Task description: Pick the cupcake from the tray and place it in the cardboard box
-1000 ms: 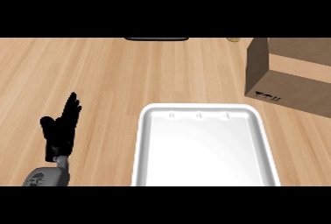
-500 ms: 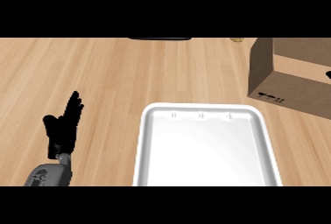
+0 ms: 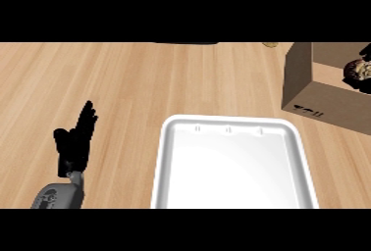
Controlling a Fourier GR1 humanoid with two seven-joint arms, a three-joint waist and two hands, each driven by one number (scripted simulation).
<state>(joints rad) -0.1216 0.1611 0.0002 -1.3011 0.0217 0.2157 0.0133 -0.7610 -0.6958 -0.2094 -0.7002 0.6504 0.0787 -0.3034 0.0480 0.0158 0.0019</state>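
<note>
nearest the view's lower edge, at the left, a grey forearm point(image 3: 59, 195) comes in and ends in the black left hand point(image 3: 74, 142). its fingers are straight and point up the wooden bench point(image 3: 167, 81), the thumb set out to the left, and it holds nothing. it rests well to the left of the tray, apart from it.

the white tray point(image 3: 233, 166) lies in the lower middle of the view, a shallow rectangle with rounded corners and a raised rim. its far wall carries three small marks in a row. nothing shows inside it.

farther back and to the right stands the cardboard box point(image 3: 326, 95), brown, open at the top, with small black printed marks low on its near face. it is just beyond the tray's far right corner and does not touch it. over the box, at the view's right edge, is the cupcake point(image 3: 358, 69), a dark brownish lump with black shapes round it. those shapes are the right hand point(image 3: 365, 51), which holds the cupcake.

at the far edge of the bench a small tan object point(image 3: 271, 44) and a dark strip point(image 3: 187, 42) show, too cut off to tell what they are.
</note>
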